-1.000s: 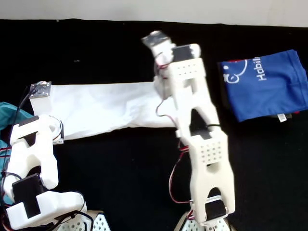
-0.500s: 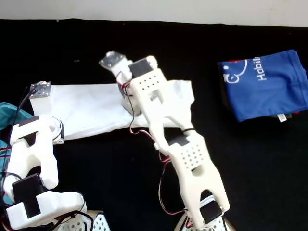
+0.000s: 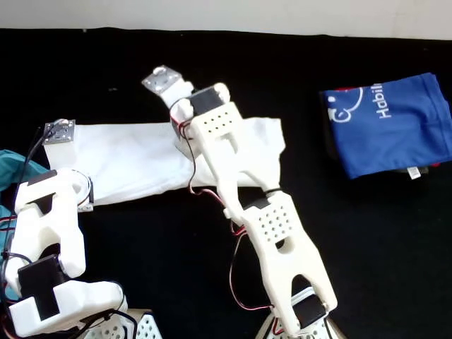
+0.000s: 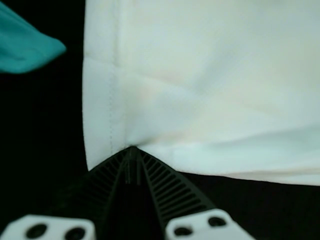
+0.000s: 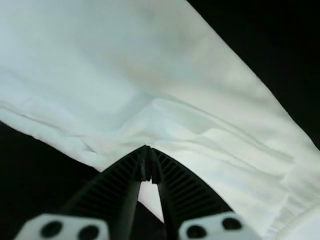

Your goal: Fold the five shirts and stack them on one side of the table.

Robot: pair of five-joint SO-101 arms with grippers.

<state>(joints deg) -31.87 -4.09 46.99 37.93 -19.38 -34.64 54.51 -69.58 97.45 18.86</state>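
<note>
A white shirt (image 3: 134, 159) lies stretched across the black table (image 3: 367, 240). My left gripper (image 3: 85, 200) is at the shirt's near left corner. In the left wrist view the left gripper (image 4: 132, 152) is shut on the hem of the white shirt (image 4: 210, 85). My right gripper (image 3: 182, 141) is over the middle of the shirt, its arm lying across the right half. In the right wrist view the right gripper (image 5: 147, 152) is shut on nothing above the white shirt (image 5: 150, 65). A folded blue shirt (image 3: 392, 123) rests at the far right on darker folded cloth.
A teal shirt (image 3: 8, 173) is bunched at the table's left edge, and its tip (image 4: 25, 47) lies beside the white shirt's corner. Bare black table stretches in front of the shirt and between it and the blue stack.
My right arm has swung left across the white shirt, from near its right end to its middle, mostly in the first half second. The left arm has kept still.
</note>
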